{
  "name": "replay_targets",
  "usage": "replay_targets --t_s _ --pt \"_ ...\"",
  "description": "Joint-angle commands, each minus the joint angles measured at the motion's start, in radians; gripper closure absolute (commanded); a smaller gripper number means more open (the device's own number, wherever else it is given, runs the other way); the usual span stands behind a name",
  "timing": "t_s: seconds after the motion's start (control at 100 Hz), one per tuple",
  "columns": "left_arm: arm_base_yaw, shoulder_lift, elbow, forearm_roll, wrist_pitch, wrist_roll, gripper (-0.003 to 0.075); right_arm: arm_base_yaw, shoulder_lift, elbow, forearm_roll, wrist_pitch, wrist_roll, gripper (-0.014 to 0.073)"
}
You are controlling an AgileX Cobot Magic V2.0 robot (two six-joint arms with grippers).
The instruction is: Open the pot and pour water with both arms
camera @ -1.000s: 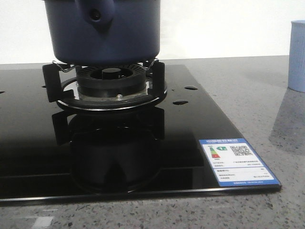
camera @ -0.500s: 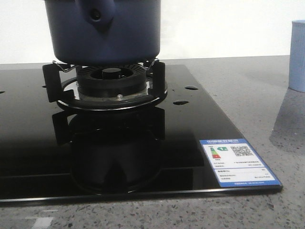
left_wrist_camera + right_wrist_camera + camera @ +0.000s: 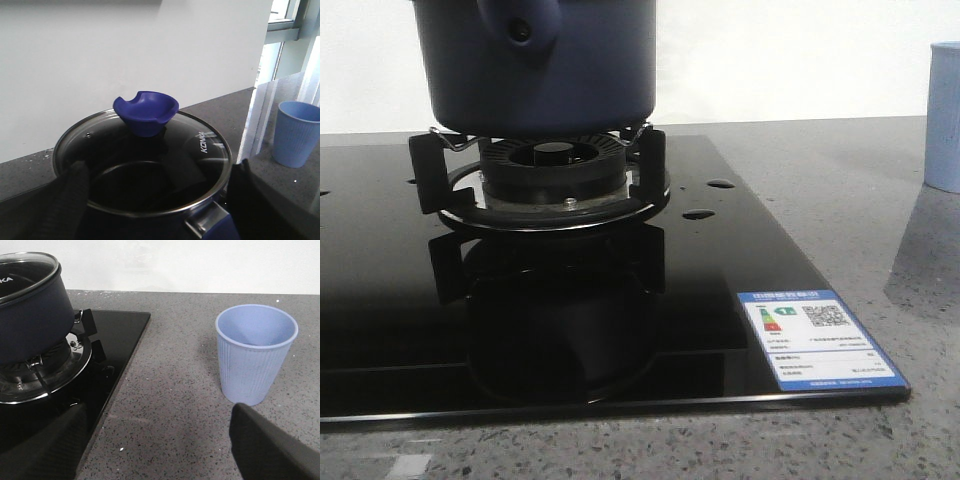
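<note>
a grey speckled surface [image 3: 840, 190] meets a white wall. the pot [image 3: 540, 65] sits on the burner [image 3: 555, 175] of a black glass stove [image 3: 720, 260], glass lid [image 3: 145, 160] on. both end effectors, left [image 3: 155, 200] and right [image 3: 160, 440], hover spread wide, the right near a blue cup [image 3: 255, 352].

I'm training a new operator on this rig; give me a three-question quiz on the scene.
1. True or false: the glass lid is on the pot.
2. What does the pot rest on: A) the counter B) the burner C) the cup?
3. Fill in: the right gripper is ___, with the cup beyond it.

Key: 1 true; 2 B; 3 open.
</note>
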Motion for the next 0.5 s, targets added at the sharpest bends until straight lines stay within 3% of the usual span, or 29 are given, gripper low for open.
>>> replay_targets --t_s 0.0,0.49 --pt "-0.017 0.056 -0.062 -0.006 -0.124 0.003 0.0207 0.002 0.012 -0.039 0.001 -0.079 -0.012 0.0055" --pt "0.024 0.375 -0.309 0.021 -0.136 0.003 0.0162 0.002 0.012 -0.039 0.001 -0.079 -0.012 0.0055"
